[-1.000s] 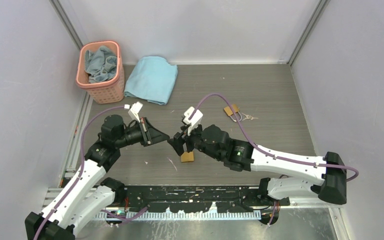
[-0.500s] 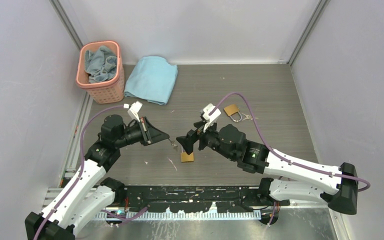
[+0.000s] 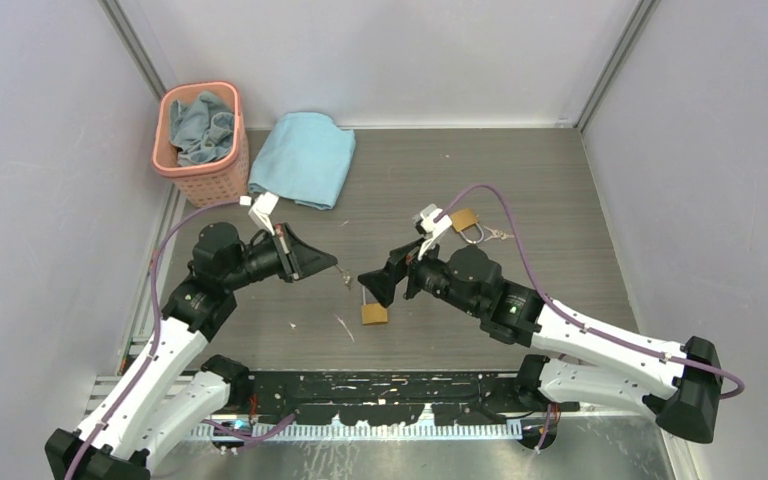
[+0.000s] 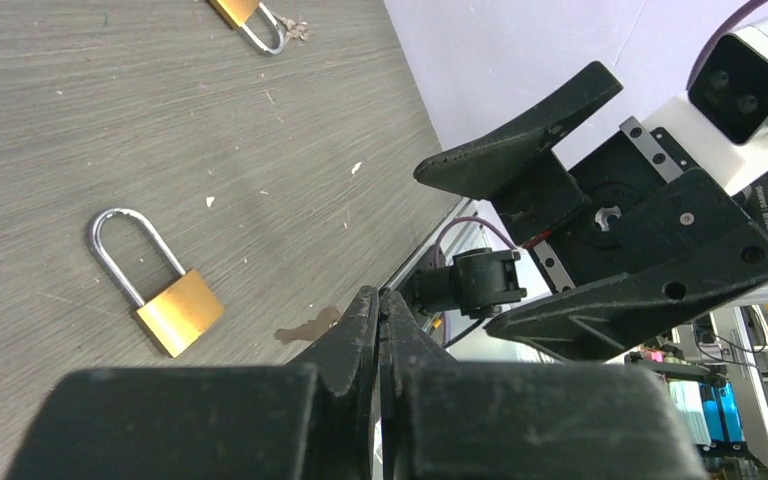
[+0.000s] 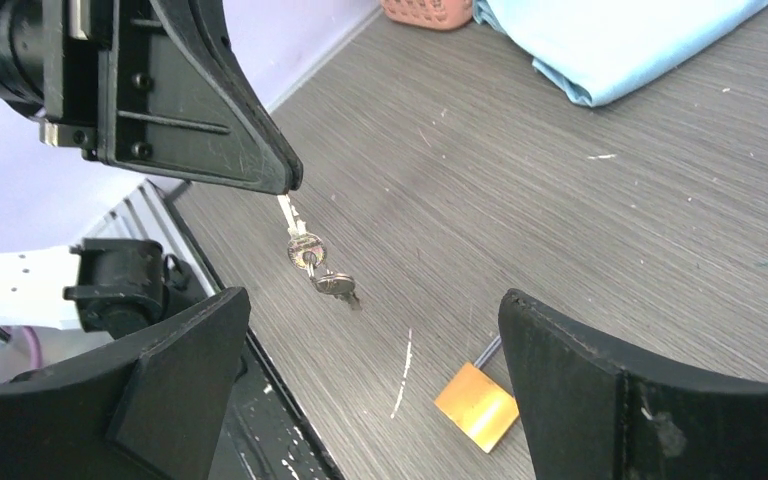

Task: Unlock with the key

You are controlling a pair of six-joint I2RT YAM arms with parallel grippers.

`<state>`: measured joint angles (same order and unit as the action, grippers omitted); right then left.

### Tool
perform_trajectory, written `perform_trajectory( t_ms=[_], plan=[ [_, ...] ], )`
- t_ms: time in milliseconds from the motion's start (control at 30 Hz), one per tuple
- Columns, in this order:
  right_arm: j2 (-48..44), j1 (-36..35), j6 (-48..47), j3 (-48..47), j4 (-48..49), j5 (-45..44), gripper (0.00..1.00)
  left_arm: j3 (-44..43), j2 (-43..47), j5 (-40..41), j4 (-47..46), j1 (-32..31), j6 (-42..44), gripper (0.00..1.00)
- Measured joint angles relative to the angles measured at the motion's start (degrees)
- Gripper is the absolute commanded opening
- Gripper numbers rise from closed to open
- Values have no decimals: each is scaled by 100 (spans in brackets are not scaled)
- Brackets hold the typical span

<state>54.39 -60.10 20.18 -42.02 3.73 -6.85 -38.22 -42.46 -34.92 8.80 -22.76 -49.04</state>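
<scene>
L arm (image 3: pixel 165 350): base at near-left edge, rises up and inward, forearm roughly level, wrist aimed right over the tabletop (image 3: pixel 550 180). R arm (image 3: pixel 580 335): base near-right, stretched long and low to the left, wrist aimed left. The two tools face each other tip to tip, near but apart.

L tool (image 3: pixel 332 264): closed tight, fingertips pinching a key (image 5: pixel 286 212) by its upper end. The key hangs down from the tips w/ a spare key (image 5: pixel 338 285) linked on below it. The spare clears the tabletop.

R tool (image 5: pixel 372 298): wide open, gripping nothing and touching nothing; its fingers frame the R wrist view left and right.

Padlock (image 3: pixel 374 312): brass body, steel shackle, lying flat on the tabletop just on the near side of the R tool, shackle end toward that tool. In the R wrist view it sits low between the open fingers. The key hangs left of it and a bit farther back, apart from it.

Farther back, beyond the R wrist: 2nd padlock (image 3: pixel 465 220), also brass, lying flat, w/ small keys just beside its shackle.

Far left: folded light-blue towel (image 3: pixel 303 158) on the tabletop. Just beside it, in the far-left corner, is a pink basket (image 3: pixel 222 170) holding a crumpled grey-blue cloth (image 3: pixel 200 125).

Tabletop is grey wood-grain w/ a few pale flecks and scuffs. Plain pale walls (image 3: pixel 410 50) close it in at back and both sides.
</scene>
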Motion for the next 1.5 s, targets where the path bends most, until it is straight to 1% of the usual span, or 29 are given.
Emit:
perform_trajectory(
  t_ms=[233,533,833,1167,1367,1500],
  plan=[
    [-205,358,398,177,448,557,100,-302,-44,39,-7,0,2,0],
    [-197,442,643,240,861,1014,100,-758,-81,35,-7,0,48,0],
    [-190,597,704,240,1211,1364,96,-1163,-81,31,76,0,144,0],
    [57,708,848,240,1762,1676,92,-1482,-81,31,79,0,94,0],
    [332,734,1001,208,2166,1895,85,-1537,-87,35,9,0,-28,0],
    [544,734,1088,11,2402,2035,81,-1537,-101,39,-39,0,-101,0]
  ],
)
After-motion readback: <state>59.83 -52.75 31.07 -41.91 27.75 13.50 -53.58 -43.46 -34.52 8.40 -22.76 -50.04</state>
